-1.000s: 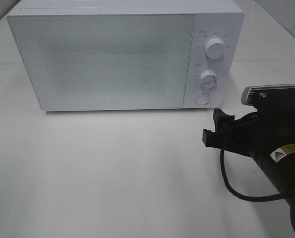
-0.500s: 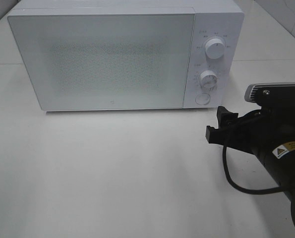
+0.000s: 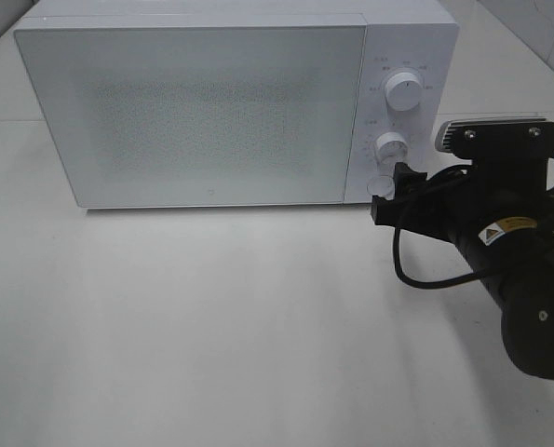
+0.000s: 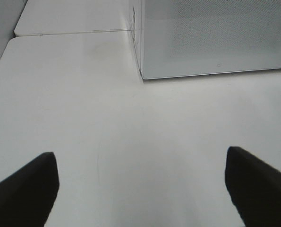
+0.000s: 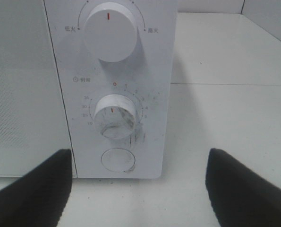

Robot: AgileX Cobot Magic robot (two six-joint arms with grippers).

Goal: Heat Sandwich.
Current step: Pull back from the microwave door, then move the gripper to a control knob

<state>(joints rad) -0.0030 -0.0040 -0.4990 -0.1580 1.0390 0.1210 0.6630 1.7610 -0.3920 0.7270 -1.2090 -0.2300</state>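
Exterior high view: the white table (image 3: 211,335) carries the microwave (image 3: 211,102) at 12 o'clock. Its frosted door (image 3: 193,112) is shut, and the control panel (image 3: 402,121) is at 3 o'clock of the door. You cannot see the sandwich in any view, and whether it lies behind that door cannot be told.

Your right gripper (image 3: 393,194) sits just in front of the panel's lower end, fingers spread wide and holding nothing. The left gripper (image 4: 140,189) hangs over the table short of the microwave's front left corner, equally wide and empty.

The right wrist view lines you up on the timer knob (image 5: 115,115) and the round button (image 5: 116,158) at its 6 o'clock, so a panel control looks like your target.

- **Button:** narrow the fingers and push squarely with one tip; spread like this they would straddle it.
- **Knob:** centre it between the tips before closing.

The power knob (image 5: 109,30) at 12 o'clock is out of your way. Mind the black cable (image 3: 416,279) looping under the arm.
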